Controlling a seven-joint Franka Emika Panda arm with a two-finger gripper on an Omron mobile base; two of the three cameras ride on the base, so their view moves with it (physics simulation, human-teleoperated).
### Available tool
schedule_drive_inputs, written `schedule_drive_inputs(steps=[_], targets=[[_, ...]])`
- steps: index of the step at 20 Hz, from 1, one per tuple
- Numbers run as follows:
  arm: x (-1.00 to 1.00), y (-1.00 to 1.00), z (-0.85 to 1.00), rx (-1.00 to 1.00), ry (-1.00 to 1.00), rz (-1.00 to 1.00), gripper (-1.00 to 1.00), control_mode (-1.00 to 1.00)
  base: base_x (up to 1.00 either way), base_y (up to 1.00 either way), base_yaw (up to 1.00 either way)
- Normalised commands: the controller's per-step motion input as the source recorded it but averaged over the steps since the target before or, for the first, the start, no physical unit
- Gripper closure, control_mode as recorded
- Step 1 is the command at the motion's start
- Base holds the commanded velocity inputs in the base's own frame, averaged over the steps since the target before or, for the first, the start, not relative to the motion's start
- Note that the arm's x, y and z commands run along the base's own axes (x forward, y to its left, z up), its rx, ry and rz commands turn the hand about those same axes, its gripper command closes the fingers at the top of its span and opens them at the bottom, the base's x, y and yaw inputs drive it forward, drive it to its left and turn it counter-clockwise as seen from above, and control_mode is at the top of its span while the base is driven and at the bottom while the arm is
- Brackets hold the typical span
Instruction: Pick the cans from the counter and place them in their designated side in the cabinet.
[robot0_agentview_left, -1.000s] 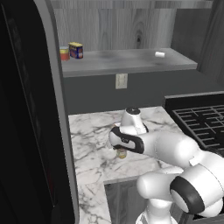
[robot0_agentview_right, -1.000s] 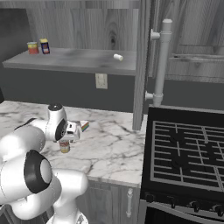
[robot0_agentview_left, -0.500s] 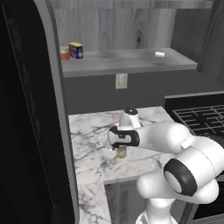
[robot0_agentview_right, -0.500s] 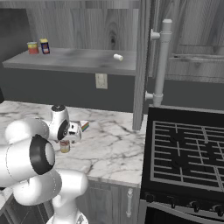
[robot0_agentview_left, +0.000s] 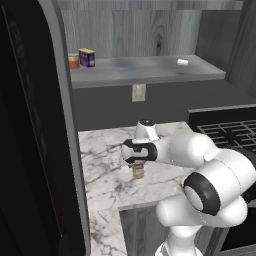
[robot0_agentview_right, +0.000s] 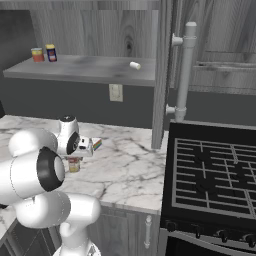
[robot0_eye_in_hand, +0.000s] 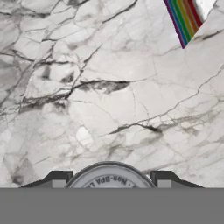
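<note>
The round can (robot0_agentview_left: 138, 171) (robot0_agentview_right: 74, 164) is held upright just above the white marble counter (robot0_agentview_left: 105, 165) (robot0_agentview_right: 130, 170). My gripper (robot0_agentview_left: 138, 164) (robot0_agentview_right: 74, 158) (robot0_eye_in_hand: 111, 181) reaches down over it from above. In the hand view the can's silvery top (robot0_eye_in_hand: 109, 177) sits between the two fingertips (robot0_eye_in_hand: 59, 180), which press against its sides. The dark blue boxy can (robot0_agentview_left: 87, 57) (robot0_agentview_right: 50, 52) stands at the left end of the cabinet's shelf board (robot0_agentview_left: 150, 70) (robot0_agentview_right: 90, 70).
A short red-and-yellow can (robot0_agentview_left: 73, 61) (robot0_agentview_right: 37, 54) stands beside the blue one. A small white object (robot0_agentview_left: 183, 62) (robot0_agentview_right: 135, 65) lies further right on the shelf. A rainbow-striped wedge (robot0_agentview_right: 97, 144) (robot0_eye_in_hand: 188, 19) lies near the hand. The black stove (robot0_agentview_right: 215, 175) is to the right, a tall black panel (robot0_agentview_left: 30, 150) to the left.
The arm has swung its elbow over and settled the hand onto the round can. The jaws have closed in from wide open onto the can's sides.
</note>
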Motion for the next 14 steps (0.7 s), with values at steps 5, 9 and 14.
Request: schedule_drive_inputs(steps=[5,9,14], targets=[[-0.09,0.0,0.17,0.0,-0.02,0.0,1.0,-1.0,0.0,0.0,0.0],[-0.03,0.0,0.26,0.0,-0.03,0.0,1.0,-1.0,0.0,0.0,0.0],[0.0,0.0,0.34,0.0,-0.02,0.0,1.0,-1.0,0.0,0.0,0.0]])
